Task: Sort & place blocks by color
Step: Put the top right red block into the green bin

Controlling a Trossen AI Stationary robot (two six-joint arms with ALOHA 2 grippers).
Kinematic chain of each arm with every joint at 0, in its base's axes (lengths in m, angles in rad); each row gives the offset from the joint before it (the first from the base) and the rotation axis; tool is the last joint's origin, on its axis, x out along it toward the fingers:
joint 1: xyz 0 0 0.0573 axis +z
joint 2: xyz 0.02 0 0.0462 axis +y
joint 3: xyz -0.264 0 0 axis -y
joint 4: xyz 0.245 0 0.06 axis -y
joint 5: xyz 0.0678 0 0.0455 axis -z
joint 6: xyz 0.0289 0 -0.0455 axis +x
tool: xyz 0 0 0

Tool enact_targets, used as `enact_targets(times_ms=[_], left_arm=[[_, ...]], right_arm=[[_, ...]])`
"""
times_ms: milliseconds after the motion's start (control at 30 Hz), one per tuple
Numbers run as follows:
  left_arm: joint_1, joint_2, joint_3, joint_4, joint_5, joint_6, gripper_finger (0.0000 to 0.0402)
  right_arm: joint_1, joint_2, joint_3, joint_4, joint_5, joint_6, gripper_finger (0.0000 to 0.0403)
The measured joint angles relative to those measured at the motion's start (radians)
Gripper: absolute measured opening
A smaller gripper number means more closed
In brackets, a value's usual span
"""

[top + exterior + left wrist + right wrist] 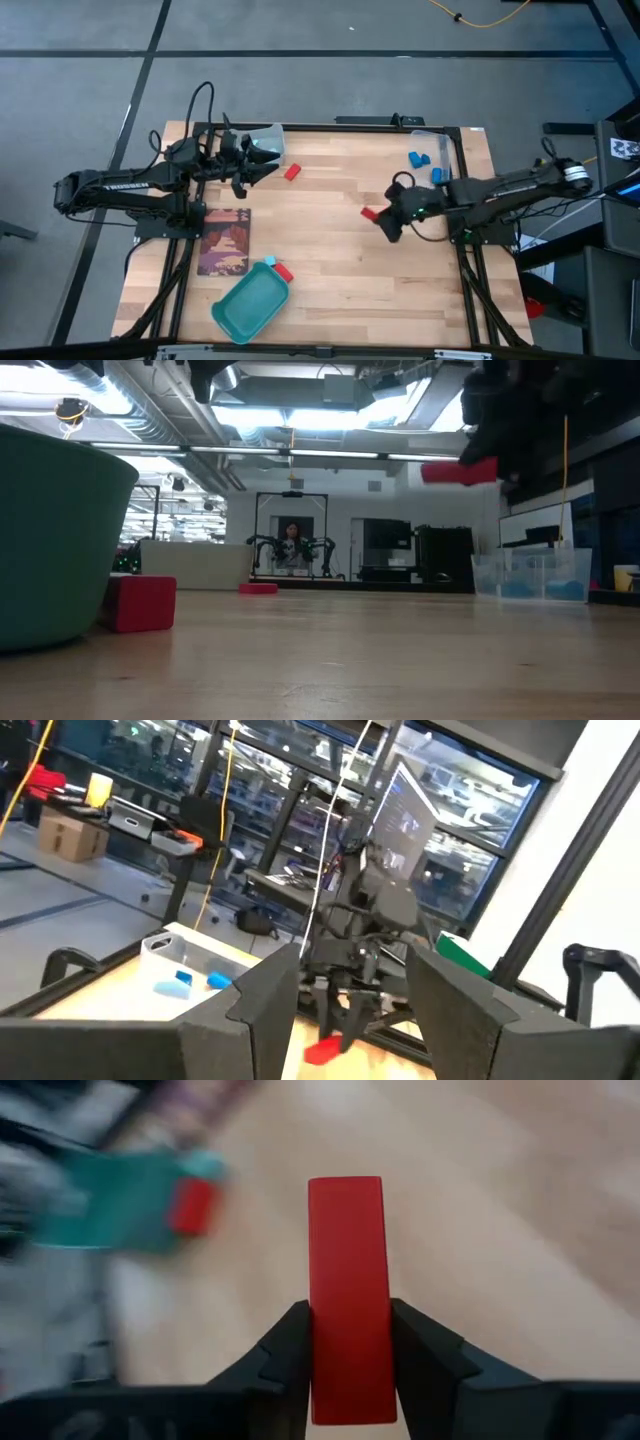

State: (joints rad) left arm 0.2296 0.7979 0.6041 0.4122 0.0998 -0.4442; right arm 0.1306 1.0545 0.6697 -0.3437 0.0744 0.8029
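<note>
My right gripper is shut on a long red block and hangs over the table's right half; the low view shows that block in the air. My left gripper is open above the far left of the table, touching nothing. A second red block lies flat on the wood just right of it. A third red block and a light cyan block sit at the teal tray's far edge. Three blue blocks lie in the right clear bin. My right gripper pinches the long red block between its two fingers at the block's near end. The block runs along the fingers and sticks out past their tips, toward the table's left. It is lifted clear of the table and roughly level.
The teal tray sits at the near edge, left of centre. A dark printed card lies flat by the left arm's base. One clear bin stands at the far left, another at the far right corner. Bare wood lies between them.
</note>
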Motion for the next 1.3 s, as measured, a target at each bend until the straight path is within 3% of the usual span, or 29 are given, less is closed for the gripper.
enact_targets(times_ms=[133,233,433,667,900,1300], left_arm=[[-0.014,0.000,0.000,0.000,-0.011,0.006,0.0179],[-0.022,0.004,0.000,-0.008,-0.011,0.009,0.0179],[-0.052,0.051,0.001,-0.005,-0.003,0.039,0.0179],[-0.111,0.130,0.001,-0.003,-0.003,0.148,0.0179],[-0.135,0.209,0.009,0.002,0.020,0.119,0.0179],[-0.140,0.319,0.069,0.000,-0.014,0.281,0.0179]], right_arm=[[-0.036,-0.072,-0.173,0.365,-0.099,0.024,0.0108],[-0.057,-0.076,-0.228,0.585,-0.153,0.027,0.0108],[-0.089,-0.051,-0.146,0.695,-0.217,-0.042,0.0108],[-0.114,0.011,0.073,0.499,-0.222,-0.194,0.0108],[-0.119,0.151,0.328,0.064,-0.073,-0.375,0.0108],[-0.114,0.370,0.571,-0.084,-0.022,-0.598,0.0108]])
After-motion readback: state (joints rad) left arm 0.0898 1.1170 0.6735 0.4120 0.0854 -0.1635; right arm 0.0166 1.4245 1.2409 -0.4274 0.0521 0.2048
